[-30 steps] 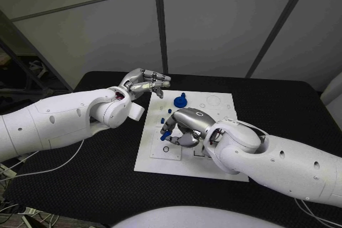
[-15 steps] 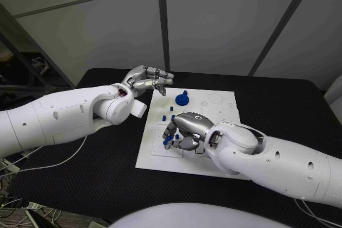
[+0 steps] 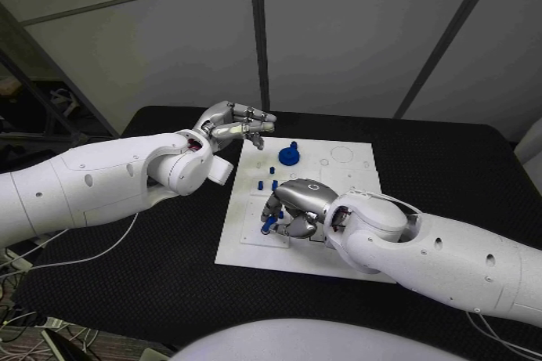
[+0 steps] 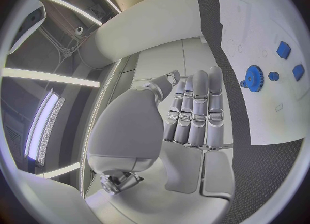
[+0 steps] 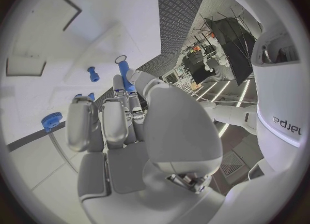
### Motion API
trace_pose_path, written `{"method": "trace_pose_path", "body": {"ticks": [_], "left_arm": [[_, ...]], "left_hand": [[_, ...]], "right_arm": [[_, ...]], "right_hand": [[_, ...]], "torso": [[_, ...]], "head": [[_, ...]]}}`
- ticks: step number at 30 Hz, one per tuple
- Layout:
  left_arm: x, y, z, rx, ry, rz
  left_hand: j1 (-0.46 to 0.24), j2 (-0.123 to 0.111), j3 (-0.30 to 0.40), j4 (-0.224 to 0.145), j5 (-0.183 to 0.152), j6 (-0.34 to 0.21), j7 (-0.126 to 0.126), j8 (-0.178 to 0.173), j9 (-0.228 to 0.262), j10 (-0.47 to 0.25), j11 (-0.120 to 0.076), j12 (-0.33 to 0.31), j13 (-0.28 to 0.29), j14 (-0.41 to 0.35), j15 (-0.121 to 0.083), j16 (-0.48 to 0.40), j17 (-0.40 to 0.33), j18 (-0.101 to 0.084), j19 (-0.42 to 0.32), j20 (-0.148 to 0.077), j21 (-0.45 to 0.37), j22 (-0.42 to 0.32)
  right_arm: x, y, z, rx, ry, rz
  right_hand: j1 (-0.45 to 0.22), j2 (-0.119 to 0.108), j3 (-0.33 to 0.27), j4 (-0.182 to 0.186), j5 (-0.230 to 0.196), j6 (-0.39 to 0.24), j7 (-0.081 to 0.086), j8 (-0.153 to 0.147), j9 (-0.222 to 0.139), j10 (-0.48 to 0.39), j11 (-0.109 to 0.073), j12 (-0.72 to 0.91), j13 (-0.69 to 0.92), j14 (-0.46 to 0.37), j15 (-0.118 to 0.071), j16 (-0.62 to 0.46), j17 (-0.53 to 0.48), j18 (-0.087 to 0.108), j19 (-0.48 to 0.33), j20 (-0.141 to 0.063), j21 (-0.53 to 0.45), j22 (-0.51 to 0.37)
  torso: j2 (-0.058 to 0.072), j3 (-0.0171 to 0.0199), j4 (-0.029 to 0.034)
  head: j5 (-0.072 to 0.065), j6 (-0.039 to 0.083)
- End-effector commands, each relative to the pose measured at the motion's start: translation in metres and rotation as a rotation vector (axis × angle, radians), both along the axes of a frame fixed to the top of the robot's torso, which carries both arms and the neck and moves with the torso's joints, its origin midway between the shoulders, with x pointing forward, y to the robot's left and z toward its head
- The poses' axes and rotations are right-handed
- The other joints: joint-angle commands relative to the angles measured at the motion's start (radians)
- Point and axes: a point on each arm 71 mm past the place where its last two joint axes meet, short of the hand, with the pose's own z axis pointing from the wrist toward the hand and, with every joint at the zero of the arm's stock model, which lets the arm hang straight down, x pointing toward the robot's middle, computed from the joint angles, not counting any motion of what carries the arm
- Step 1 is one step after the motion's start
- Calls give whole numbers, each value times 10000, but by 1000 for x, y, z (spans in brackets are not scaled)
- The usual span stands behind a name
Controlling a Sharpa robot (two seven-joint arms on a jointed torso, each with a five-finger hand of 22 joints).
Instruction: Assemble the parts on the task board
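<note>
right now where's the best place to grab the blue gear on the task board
Grip the blue gear by its raised centre hub, coming straight down from above. It appears to sit flat on the task board, toothed rim low, so a side pinch would probably slip. The left hand hovers nearest it.

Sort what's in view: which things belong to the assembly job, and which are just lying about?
Job:
- task board
- blue peg pinched in the right robot hand
- blue gear
- small blue pegs standing in the board

Lying about:
- white cables on the black table
- left robot hand, holding nothing
</note>
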Motion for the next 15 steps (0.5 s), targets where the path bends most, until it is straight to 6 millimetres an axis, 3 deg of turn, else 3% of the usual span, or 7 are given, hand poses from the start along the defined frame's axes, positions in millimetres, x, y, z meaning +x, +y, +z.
{"method": "trace_pose_path", "body": {"ticks": [1,15], "left_arm": [[0,-1,1,-73,-27,-107],[0,-1,2,-74,-28,-109]], "left_hand": [[-6,62,-46,11,-2,-39,20,-35,-1,-67,-12,43,14,-61,-23,-45,-16,-171,-77,8,-62,-14],[-6,62,-46,11,-2,-39,20,-35,-1,-67,-12,43,14,-61,-23,-45,-16,-171,-77,8,-62,-14]], "right_arm": [[0,1,-2,-384,-8,99],[3,6,-6,-828,-257,-69]], "right_hand": [[7,51,8,-74,66,67,29,35,100,39,28,24,18,257,-2,41,-18,-124,47,32,18,629],[0,52,4,-71,65,70,31,36,102,44,30,23,21,256,0,39,-23,-124,47,33,19,630]], "torso": [[5,1,5],[-3,-3,0]], "head": [[11,-8],[19,-45]]}}
